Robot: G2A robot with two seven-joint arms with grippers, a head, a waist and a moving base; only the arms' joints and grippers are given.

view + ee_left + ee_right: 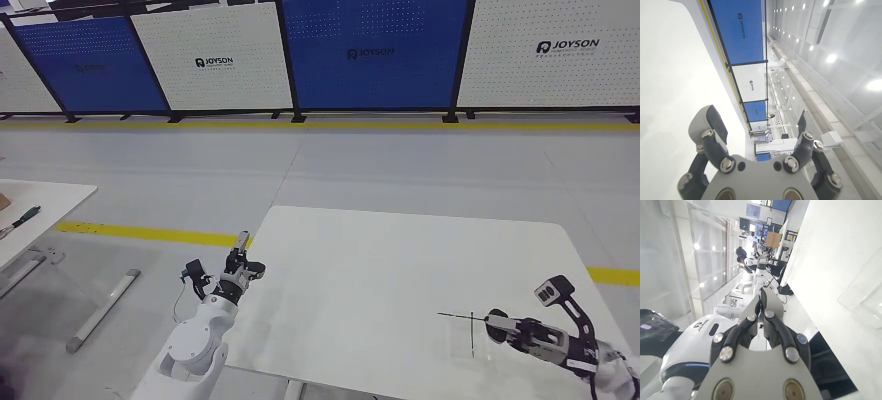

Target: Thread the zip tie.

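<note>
Right gripper (pixel 492 320) (pixel 760 298): at the near right corner of the table, over the surface. Its 2 fingers are pressed together on the zip tie.
Zip tie (pixel 462 317) (pixel 763 300): a thin black strip pinched between the right fingertips. In the top view it runs out from them level above the table, towards the table's middle. A 2nd thin dark line crosses it there; what that line is cannot be told.
Clear tray (pixel 863 302): a see-through plastic piece lying flat on the table, just beside the right gripper. Whether it touches the zip tie cannot be told.
Left gripper (pixel 241 243) (pixel 761 121): at the table's left edge, farther out than the right one and well apart from the zip tie. It points away from the robot. Its fingers (pixel 716 121) are spread wide, with nothing between them.
Table (pixel 400 260): white, with rounded corners.
Yellow floor line (pixel 150 233): runs across the grey floor and passes behind the table.
Second table (pixel 40 210): white, at the left, with a small dark tool on it.
Panels (pixel 375 55): a row of blue and white perforated boards at the far side of the room.
</note>
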